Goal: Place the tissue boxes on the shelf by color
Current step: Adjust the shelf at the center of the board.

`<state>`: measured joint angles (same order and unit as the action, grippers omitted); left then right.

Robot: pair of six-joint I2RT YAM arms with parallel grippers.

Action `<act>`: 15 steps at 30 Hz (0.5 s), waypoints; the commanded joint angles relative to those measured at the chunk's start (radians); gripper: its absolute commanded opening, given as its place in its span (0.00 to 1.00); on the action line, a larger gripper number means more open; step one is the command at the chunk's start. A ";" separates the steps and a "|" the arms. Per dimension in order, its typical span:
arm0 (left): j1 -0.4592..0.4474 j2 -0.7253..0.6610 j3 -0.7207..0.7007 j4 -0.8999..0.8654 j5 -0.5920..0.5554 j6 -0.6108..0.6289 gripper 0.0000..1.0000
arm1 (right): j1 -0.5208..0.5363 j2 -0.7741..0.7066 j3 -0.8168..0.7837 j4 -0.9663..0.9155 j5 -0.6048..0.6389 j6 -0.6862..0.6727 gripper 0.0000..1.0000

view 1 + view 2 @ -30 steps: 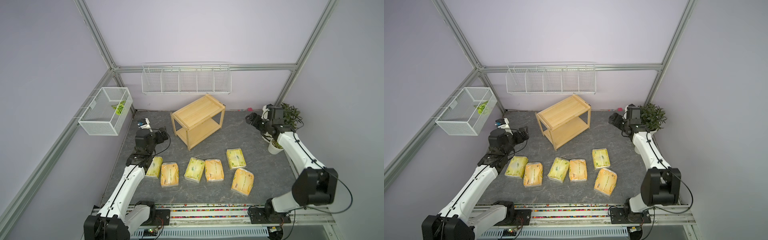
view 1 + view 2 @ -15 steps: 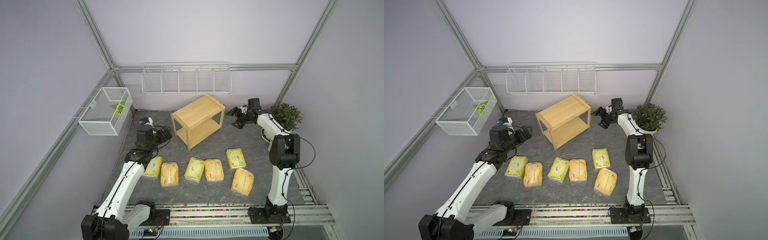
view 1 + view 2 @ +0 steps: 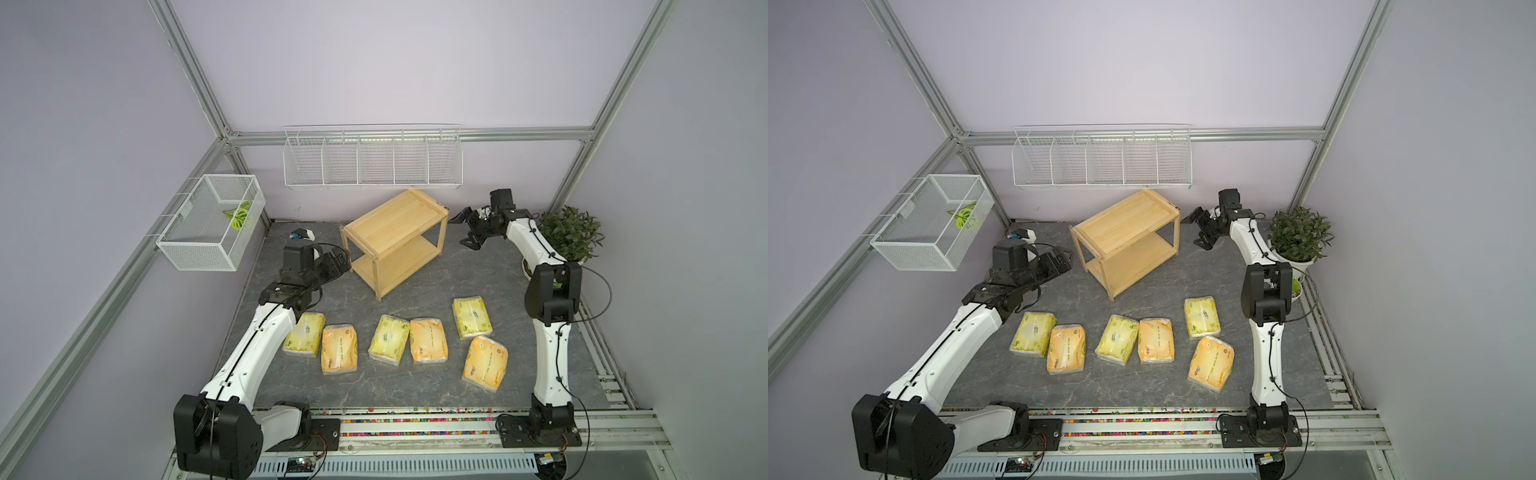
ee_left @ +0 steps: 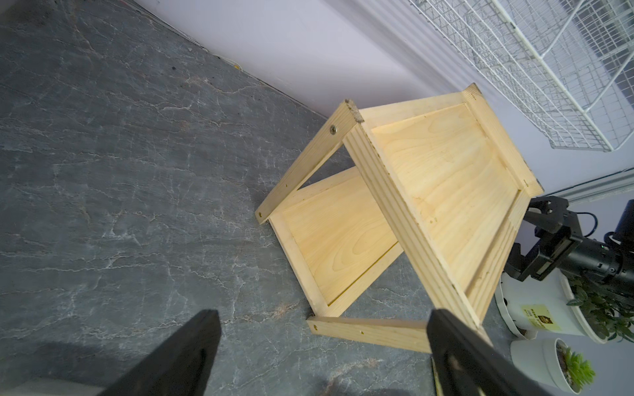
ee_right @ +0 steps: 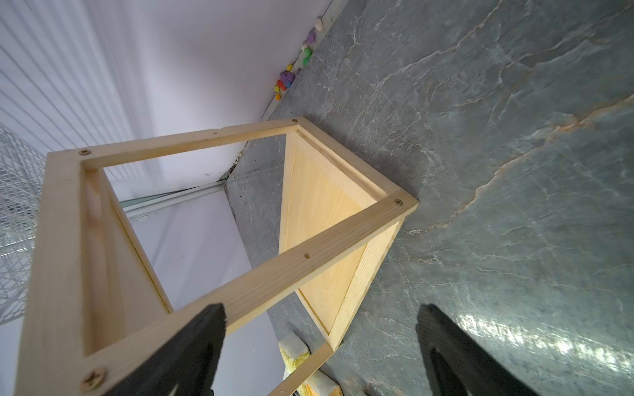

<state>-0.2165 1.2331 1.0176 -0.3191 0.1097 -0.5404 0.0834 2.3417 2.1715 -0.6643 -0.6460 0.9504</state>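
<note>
The shelf [image 3: 395, 237] [image 3: 1125, 237] of light wood stands slantwise at the back middle, both boards bare. In front of it lie the tissue boxes: three yellow-green [image 3: 304, 340] [image 3: 389, 338] [image 3: 471, 316] and three orange [image 3: 339, 348] [image 3: 429, 340] [image 3: 485, 363]. My left gripper [image 3: 338, 266] [image 4: 322, 319] is open beside the shelf's left end, one finger [image 4: 456, 349] close to a leg. At the shelf's right end my right gripper [image 3: 463, 230] [image 5: 322, 312] hangs open and holds nothing; its finger [image 5: 202, 343] overlaps the end frame.
A white wire divided rack [image 3: 372, 160] hangs on the back wall above the shelf. On the left wall hangs a white mesh basket [image 3: 212, 222]. A potted plant [image 3: 571, 232] stands at the back right behind my right arm.
My right arm has swung from beside the plant over to the shelf's right end. My left gripper has moved farther back, toward the shelf's left end. The packs have not moved.
</note>
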 commanded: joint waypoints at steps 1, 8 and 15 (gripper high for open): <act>-0.009 0.022 0.040 0.004 -0.005 0.011 1.00 | -0.018 0.048 0.065 -0.011 -0.004 0.026 0.93; -0.026 0.089 0.087 0.008 -0.019 0.011 1.00 | -0.022 0.272 0.400 -0.102 -0.093 0.024 0.94; -0.029 0.152 0.146 0.008 -0.032 0.018 1.00 | -0.027 0.323 0.413 -0.060 -0.203 -0.006 0.94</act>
<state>-0.2390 1.3689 1.1236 -0.3187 0.0971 -0.5396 0.0582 2.6640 2.5656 -0.7136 -0.7723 0.9676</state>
